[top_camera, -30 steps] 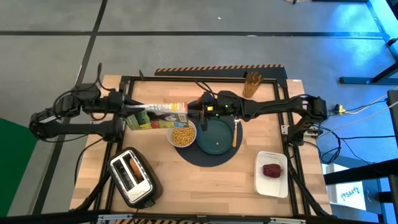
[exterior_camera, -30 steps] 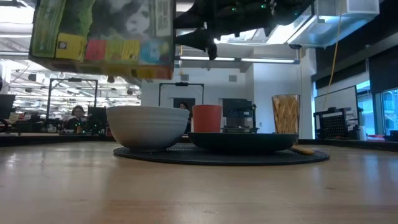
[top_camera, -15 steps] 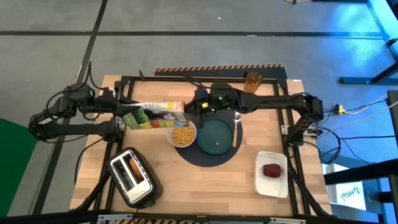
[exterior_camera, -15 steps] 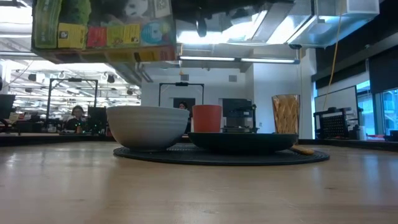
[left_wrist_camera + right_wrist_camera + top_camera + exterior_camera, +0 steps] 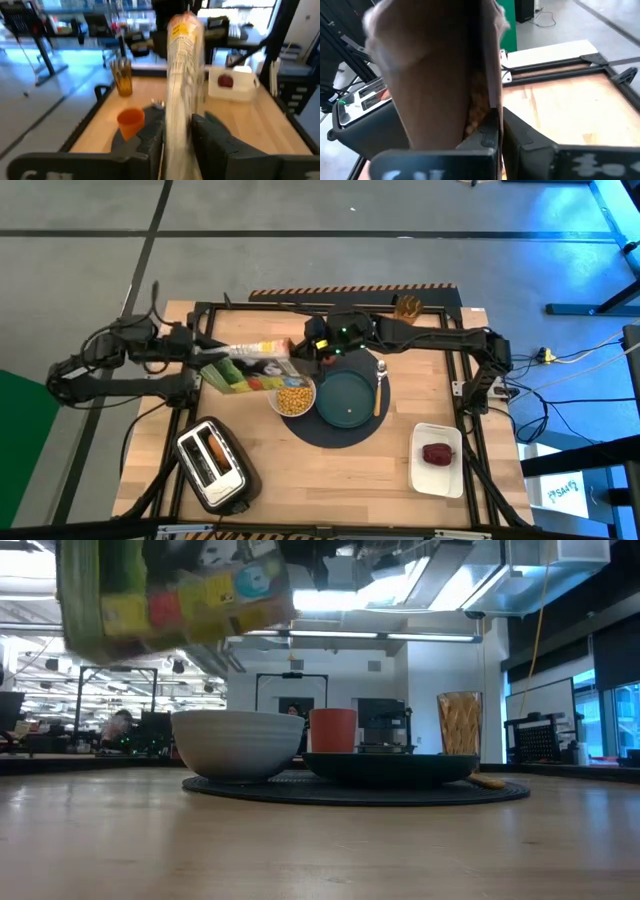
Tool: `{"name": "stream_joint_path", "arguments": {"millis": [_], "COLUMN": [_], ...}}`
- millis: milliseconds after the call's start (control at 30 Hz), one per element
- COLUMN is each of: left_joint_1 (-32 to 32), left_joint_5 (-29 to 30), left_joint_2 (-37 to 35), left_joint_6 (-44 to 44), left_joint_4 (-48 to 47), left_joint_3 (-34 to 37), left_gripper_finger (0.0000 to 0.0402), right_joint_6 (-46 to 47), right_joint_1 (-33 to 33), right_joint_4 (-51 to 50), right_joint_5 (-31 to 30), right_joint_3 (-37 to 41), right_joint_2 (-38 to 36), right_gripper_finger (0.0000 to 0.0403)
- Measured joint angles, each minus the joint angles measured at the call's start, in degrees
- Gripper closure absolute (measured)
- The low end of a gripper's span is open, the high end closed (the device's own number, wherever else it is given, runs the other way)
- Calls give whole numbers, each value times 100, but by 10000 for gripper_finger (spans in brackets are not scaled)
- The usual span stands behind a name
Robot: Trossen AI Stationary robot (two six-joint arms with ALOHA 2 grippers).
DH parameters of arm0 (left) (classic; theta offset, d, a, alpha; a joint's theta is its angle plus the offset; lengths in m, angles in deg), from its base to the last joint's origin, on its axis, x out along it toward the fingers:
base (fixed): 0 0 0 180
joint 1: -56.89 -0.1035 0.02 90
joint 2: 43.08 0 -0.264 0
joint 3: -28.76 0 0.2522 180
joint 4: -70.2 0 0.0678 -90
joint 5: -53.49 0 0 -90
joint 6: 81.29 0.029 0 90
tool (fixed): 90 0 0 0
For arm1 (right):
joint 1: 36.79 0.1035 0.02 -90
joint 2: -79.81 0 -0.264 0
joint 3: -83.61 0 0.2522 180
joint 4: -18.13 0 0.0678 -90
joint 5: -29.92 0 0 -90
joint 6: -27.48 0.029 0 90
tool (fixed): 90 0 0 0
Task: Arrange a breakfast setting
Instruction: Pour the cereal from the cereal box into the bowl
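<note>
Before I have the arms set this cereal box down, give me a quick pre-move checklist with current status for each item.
1. Left hand shut on the colourful cardboard cereal box: ok.
2. Right hand on the box's open flap end: ok; both arms share the load.
3. White round bowl holds yellow cereal: ok.
4. Box clear of the bowl rim: ok; low view shows it raised above.
5. Box level: not ok, it is tilted in the low view.
6. Teal round plate, small orange cup and spoon sit undisturbed on the round dark-grey mat: ok.
</note>
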Motion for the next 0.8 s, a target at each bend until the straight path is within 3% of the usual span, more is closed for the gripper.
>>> {"name": "stream_joint_path", "arguments": {"millis": [300, 800], "left_joint_1": [-2, -2], "left_joint_5": [-2, -652], "left_joint_2": [798, 1432], "left_joint_6": [9, 188], "left_joint_4": [-287, -309], "left_joint_3": [2, 5], "left_gripper_finger": [249, 246], "right_joint_6": [119, 320], "right_joint_1": [39, 39], "right_joint_4": [146, 322], "right_joint_5": [134, -56], "right_joint_3": [2, 4], "right_joint_2": [160, 200], "right_gripper_finger": [403, 403]}}
